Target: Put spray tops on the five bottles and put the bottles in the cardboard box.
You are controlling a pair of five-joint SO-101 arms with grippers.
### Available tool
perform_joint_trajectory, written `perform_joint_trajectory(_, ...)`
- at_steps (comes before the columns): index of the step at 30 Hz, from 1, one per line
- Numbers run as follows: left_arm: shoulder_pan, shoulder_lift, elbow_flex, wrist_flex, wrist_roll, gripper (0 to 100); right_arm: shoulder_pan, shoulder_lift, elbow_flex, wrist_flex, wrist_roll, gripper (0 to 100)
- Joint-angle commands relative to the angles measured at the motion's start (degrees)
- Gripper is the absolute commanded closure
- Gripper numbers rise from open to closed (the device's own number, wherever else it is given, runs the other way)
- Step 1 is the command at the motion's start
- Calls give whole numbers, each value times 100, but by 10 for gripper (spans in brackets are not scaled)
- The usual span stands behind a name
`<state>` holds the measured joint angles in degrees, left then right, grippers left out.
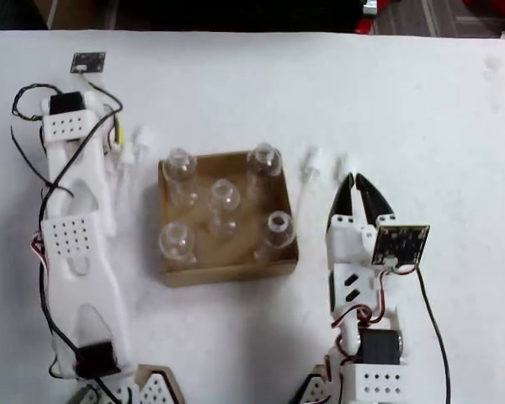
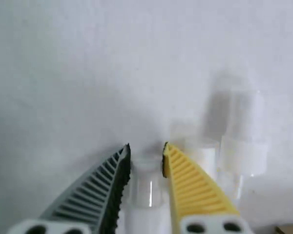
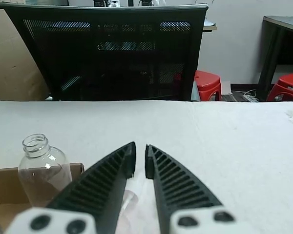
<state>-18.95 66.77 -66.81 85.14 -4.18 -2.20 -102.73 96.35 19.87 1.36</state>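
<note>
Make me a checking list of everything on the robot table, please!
Surface: white table, flat.
Job's things: five bottles standing without tops in the cardboard box; spray tops lying on the table either side of it.
Left wrist camera: small circuit board near the far left corner.
Grippers: left gripper at one spray top; right gripper beside the box, jaws slightly open, holding nothing.
Cables: black cables along both arms.
Surroundings: black mesh chair and red stools behind the table.

White counter (image 3: 244, 141); beyond its far edge, a black mesh chair (image 3: 107, 53), red stools (image 3: 208, 84), a dark desk (image 3: 283, 22) against a pale wall (image 3: 234, 34).
</note>
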Motion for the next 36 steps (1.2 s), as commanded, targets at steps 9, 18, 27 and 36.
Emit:
perform_joint_trajectory(9, -224, -444, -220, 308, 79, 862, -4, -48, 53, 13, -18, 980)
perform_joint_trajectory(18, -286, -444, -220, 765, -457, 861, -4, -48, 53, 13, -18, 980)
perform_joint_trajectory(27, -286, -374, -176, 738, -448, 909, -4, -40, 53, 40, -18, 980)
perform_joint_trajectory(36, -277, -462, -229, 818, -448, 954, -13, -40, 53, 207, -18, 980)
